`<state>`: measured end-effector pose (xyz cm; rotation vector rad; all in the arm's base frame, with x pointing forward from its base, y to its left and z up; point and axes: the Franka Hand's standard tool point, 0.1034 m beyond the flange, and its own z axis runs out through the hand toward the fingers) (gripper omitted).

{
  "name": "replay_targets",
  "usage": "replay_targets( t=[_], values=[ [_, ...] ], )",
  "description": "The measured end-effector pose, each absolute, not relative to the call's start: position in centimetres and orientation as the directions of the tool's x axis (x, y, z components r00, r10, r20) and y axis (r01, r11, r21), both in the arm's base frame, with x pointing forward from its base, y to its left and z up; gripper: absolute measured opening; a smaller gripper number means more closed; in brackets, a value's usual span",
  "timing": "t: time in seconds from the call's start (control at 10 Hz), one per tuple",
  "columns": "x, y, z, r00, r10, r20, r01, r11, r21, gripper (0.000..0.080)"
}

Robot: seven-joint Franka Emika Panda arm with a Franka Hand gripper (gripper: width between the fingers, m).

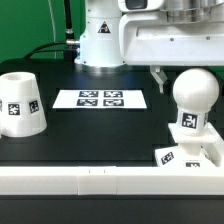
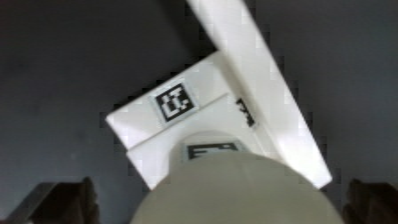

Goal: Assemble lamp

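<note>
The bulb (image 1: 193, 94) stands upright on the base (image 1: 190, 152) at the exterior view's right, its round ball on top and a tagged neck below it. Whether the neck is seated fully in the base cannot be told. The base is low and square, with tags on its top and side. In the wrist view it lies flush against the long white rail (image 2: 267, 70), and the ball fills the foreground in front of it.

The gripper (image 2: 214, 202) hangs over the bulb. Its jaws are spread wide, with one of the dark fingers (image 2: 64, 200) on each side of the ball and a gap showing between each finger and the ball. They hold nothing. In the exterior view one finger shows just beside the top of the ball, below the white body of the arm (image 1: 160, 40).

The shade (image 1: 20, 104) sits well apart at the exterior view's left, wide end down and its opening up, with a tag on its side. Between the shade and the bulb, farther back, the marker board (image 1: 100, 99) lies flat on the black table (image 1: 90, 130). The rail runs along the front edge of the table, just in front of the base
</note>
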<state>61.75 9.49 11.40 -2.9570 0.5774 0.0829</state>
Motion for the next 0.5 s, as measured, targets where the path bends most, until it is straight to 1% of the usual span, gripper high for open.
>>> replay_targets(
  t=[0.2, 0.3, 0.5],
  values=[
    [61.85, 9.44, 11.41, 0.986, -0.162, -0.042, -0.166, -0.979, -0.119, 0.0698],
    [62.12, 9.42, 11.46, 1.0, -0.016, -0.002, -0.017, -0.993, -0.114, 0.0698],
    [62.12, 9.31, 11.41, 0.993, 0.121, 0.015, 0.122, -0.986, -0.113, 0.0698]
  ],
)
